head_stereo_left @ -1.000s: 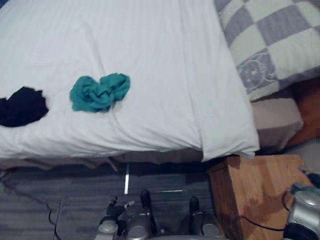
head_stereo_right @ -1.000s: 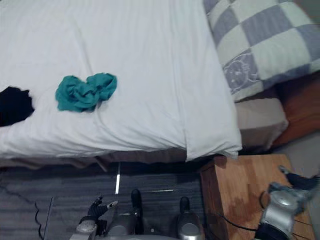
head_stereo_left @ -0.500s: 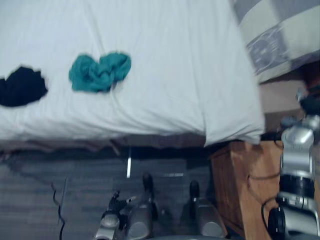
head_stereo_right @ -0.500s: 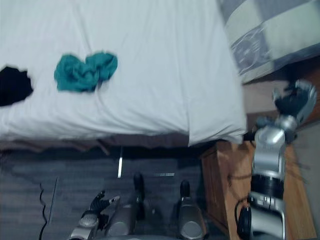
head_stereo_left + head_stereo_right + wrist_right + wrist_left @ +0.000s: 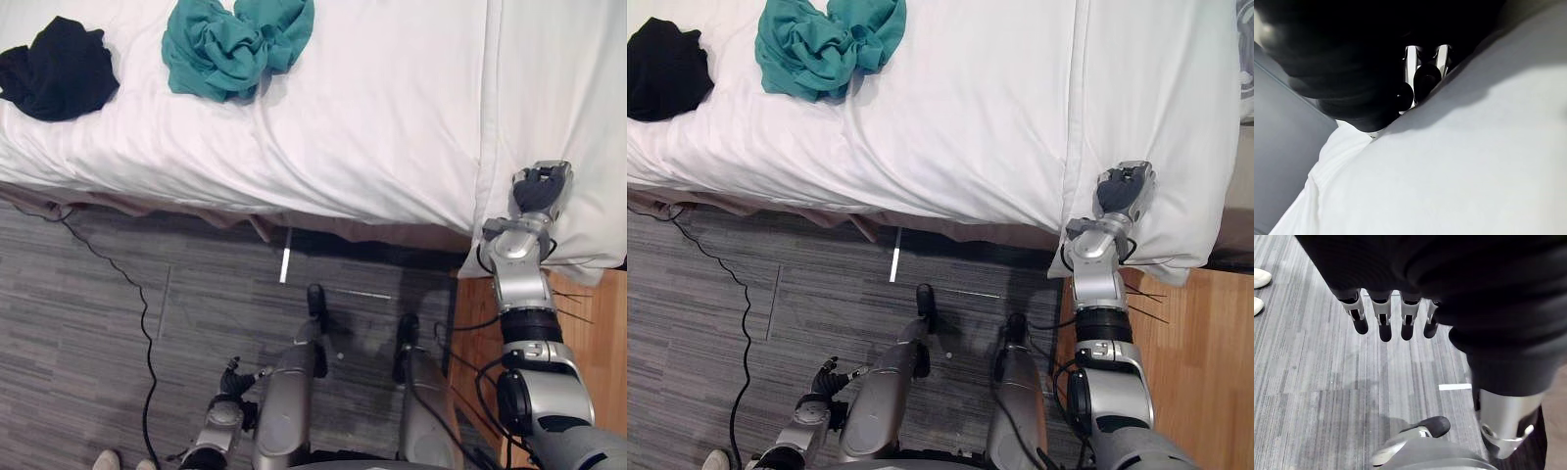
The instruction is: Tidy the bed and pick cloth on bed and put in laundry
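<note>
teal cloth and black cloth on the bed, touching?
Apart. The left eye view shows a strip of bare white sheet between the teal cloth and the black cloth.

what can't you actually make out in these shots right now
- right hand on the white bedding: whether it grips is hidden by its own dark cover, in the eye views and the right wrist view.
- teal cloth: far part cut by the top edge, eye views.
- black cloth: cut by the left edge, right eye view.
- person's shoes: cut by the frame edge, left wrist view.
</note>
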Controlling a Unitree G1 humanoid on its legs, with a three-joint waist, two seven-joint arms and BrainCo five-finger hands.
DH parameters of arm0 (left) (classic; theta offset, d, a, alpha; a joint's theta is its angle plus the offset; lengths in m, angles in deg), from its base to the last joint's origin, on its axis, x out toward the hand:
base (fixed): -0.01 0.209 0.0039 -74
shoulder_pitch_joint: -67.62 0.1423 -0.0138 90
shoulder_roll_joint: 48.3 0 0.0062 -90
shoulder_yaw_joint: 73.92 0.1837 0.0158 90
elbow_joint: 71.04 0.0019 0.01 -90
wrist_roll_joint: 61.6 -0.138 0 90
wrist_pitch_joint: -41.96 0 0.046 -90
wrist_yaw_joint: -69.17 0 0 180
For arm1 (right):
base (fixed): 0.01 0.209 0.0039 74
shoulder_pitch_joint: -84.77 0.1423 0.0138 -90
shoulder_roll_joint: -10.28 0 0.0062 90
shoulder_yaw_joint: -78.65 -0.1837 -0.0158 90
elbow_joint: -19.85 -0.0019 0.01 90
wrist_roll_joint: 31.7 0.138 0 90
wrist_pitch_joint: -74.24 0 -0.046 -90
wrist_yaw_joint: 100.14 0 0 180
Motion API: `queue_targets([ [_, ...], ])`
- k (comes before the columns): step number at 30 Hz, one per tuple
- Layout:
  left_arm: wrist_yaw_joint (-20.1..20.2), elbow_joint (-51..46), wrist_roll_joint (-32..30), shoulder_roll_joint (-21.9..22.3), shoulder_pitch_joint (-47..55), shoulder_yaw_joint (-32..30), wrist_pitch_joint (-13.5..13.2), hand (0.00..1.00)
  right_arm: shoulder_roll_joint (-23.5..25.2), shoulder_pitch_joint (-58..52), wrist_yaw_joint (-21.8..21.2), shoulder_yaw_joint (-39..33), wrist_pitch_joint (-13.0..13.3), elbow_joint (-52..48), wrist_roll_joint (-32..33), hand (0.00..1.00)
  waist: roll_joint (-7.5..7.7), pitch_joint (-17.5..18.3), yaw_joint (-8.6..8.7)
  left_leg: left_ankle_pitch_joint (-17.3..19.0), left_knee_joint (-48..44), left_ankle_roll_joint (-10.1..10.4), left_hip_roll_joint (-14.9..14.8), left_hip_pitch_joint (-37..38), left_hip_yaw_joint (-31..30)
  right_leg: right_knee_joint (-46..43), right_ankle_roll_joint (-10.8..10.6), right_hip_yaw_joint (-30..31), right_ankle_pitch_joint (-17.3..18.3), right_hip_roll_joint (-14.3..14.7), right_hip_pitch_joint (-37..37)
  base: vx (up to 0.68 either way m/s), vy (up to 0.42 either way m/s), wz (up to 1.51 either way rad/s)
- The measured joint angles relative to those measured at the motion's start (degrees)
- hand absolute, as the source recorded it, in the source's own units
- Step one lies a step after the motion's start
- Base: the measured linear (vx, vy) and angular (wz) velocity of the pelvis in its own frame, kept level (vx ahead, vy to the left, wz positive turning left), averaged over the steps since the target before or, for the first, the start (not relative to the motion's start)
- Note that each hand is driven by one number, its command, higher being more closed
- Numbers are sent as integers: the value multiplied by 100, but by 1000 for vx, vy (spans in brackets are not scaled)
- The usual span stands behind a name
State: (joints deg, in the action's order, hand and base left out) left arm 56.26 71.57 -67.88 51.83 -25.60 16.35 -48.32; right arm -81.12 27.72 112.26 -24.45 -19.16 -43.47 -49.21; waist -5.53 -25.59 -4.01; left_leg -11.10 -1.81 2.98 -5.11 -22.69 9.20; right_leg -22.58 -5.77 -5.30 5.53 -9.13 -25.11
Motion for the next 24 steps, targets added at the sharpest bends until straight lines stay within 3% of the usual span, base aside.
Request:
queue_targets([
  [4,-76,-8,-14,-72,-32,-24,0,0,514,-816,-74,-90,110,13,146,100,146,-76,98,4,309,2,-32,566,87,318,3,28,14,93,529,106,-73,-14],
  [5,-96,-9,-21,-79,-19,-83,7,0,698,-1092,-181,-229,109,119,197,0,182,-91,172,3,414,4,-29,714,129,440,1,19,13,112,682,95,-20,-10],
  [9,-84,-25,-113,-73,-13,-208,10,0,1247,-2644,-786,-672,-206,1613,538,0,291,-59,326,-13,717,-24,29,1319,260,855,-73,81,-42,101,1274,169,-29,-18],
  [15,54,68,-205,-19,-6,-326,-2,0,1554,-3780,-1390,-731,-331,2717,509,0,555,257,580,112,680,22,65,1669,375,1070,-111,154,-57,100,1653,117,-15,-13],
  [16,58,84,-287,1,-10,-331,-14,0,1564,-3778,-1437,-782,-329,2878,508,0,558,284,625,311,392,-12,37,1596,368,1058,-111,77,-39,82,1741,45,20,20],
  [18,64,102,-346,42,-7,-394,-17,0,1575,-3745,-1553,-864,-316,3034,505,0,601,321,607,574,-563,119,-47,1166,437,1008,-108,-47,-41,-116,1811,-45,69,37],
  [19,57,72,-341,114,-14,-609,-24,0,1583,-3753,-1620,-896,-287,3058,507,0,579,337,645,868,-1322,121,-198,880,833,993,-106,-210,-43,-240,1920,-144,115,45],
  [20,45,90,-341,131,-8,-822,-25,0,1537,-3755,-1640,-897,-278,3068,505,0,526,388,601,1434,-2341,-208,-697,750,1538,997,-108,-293,-42,-295,2056,-127,136,40],
  [22,29,203,-340,113,35,-1113,-2,0,1511,-3767,-1650,-905,-265,3022,503,0,595,509,620,1731,-2996,-369,-1189,752,1891,1071,-222,-377,-87,-527,2210,-75,260,26],
  [23,17,240,-341,109,142,-1285,3,0,1473,-3767,-1683,-893,-256,3009,498,0,617,665,638,1745,-3007,-344,-1528,733,1784,1131,-296,-382,-68,-734,2223,-27,326,36],
  [24,16,235,-340,110,174,-1347,0,0,1451,-3766,-1707,-891,-256,3016,496,0,606,704,638,1735,-2928,-328,-1677,726,1663,1151,-326,-399,-65,-805,2233,15,382,43],
])
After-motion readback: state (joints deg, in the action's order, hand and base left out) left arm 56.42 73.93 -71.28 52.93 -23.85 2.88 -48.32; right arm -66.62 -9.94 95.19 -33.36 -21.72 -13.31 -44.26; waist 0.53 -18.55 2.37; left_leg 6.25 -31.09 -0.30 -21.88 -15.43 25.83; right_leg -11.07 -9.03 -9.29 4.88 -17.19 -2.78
